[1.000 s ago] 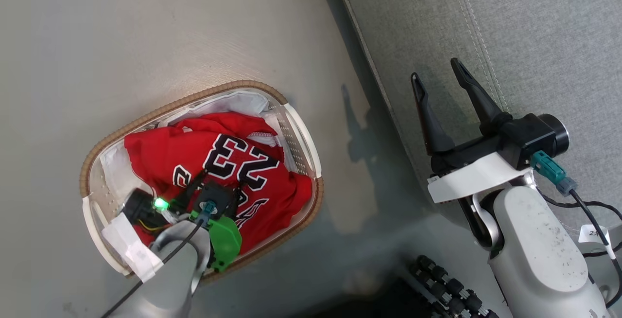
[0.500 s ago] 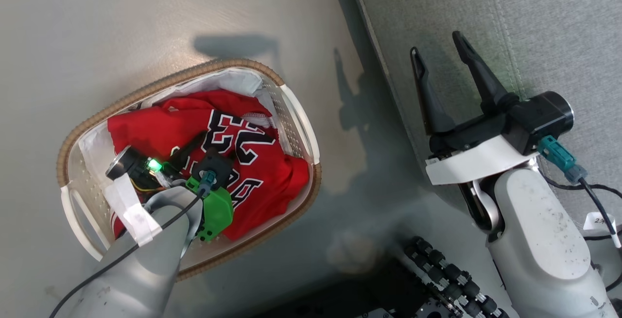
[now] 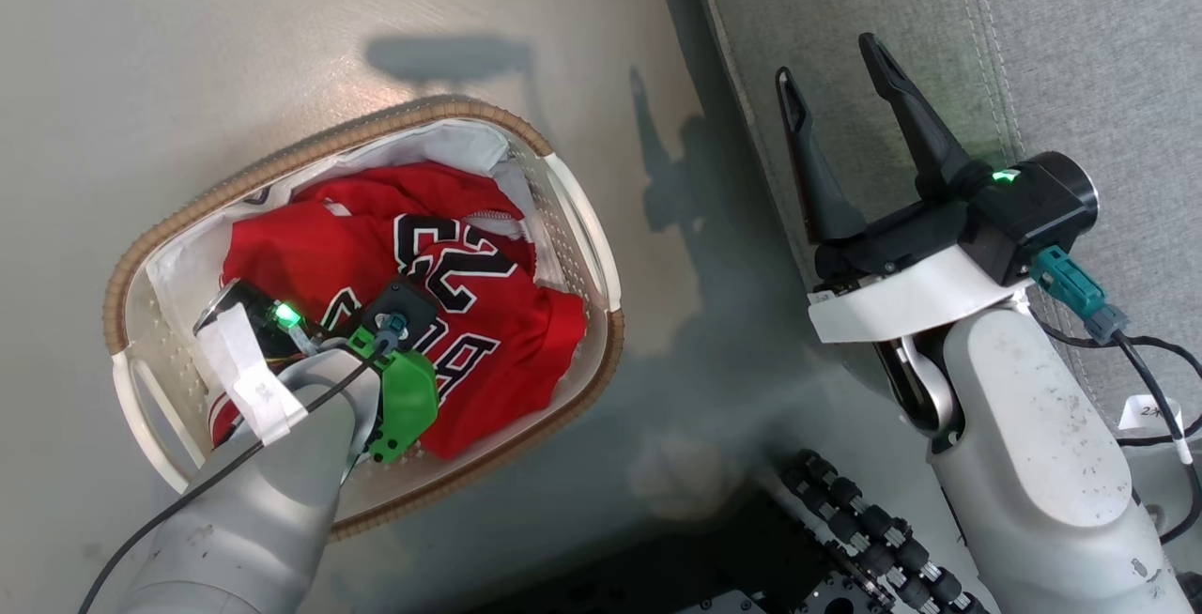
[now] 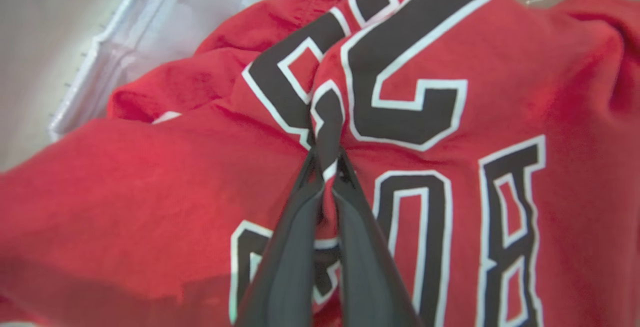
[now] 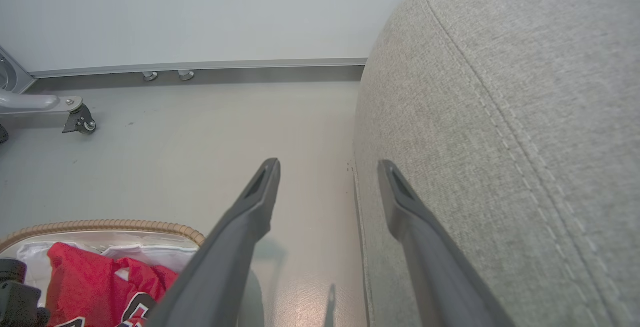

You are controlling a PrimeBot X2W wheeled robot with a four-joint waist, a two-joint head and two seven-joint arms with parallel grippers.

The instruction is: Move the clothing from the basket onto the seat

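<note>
The clothing [image 3: 488, 314], a bright red jersey with a black-and-white "23", lies bunched in the basket [image 3: 573, 220] on the floor at the left. My left arm [image 3: 282, 464] reaches down into the basket, its wrist hiding the fingers in the head view. Seen from the left wrist, my left gripper [image 4: 325, 156] is shut on a raised fold of the clothing [image 4: 150, 167] at the number. My right gripper [image 3: 826, 60] stands open with nothing between its fingers, over the near edge of the grey seat [image 3: 1080, 51]. From the right wrist, that gripper [image 5: 328, 164] points past the seat [image 5: 500, 117], with the basket [image 5: 100, 226] at lower left.
White cloth [image 3: 451, 140] lines the basket's far end under the jersey. Bare floor [image 3: 235, 51] separates basket and seat. My base with black rollers [image 3: 864, 539] sits at the bottom. A wheeled metal leg [image 5: 80, 119] and a wall skirting [image 5: 225, 64] lie beyond.
My left gripper has gone from open to shut, pinching a fold of the jersey, which has bunched up. The head camera has shifted slightly. The right gripper stays open.
</note>
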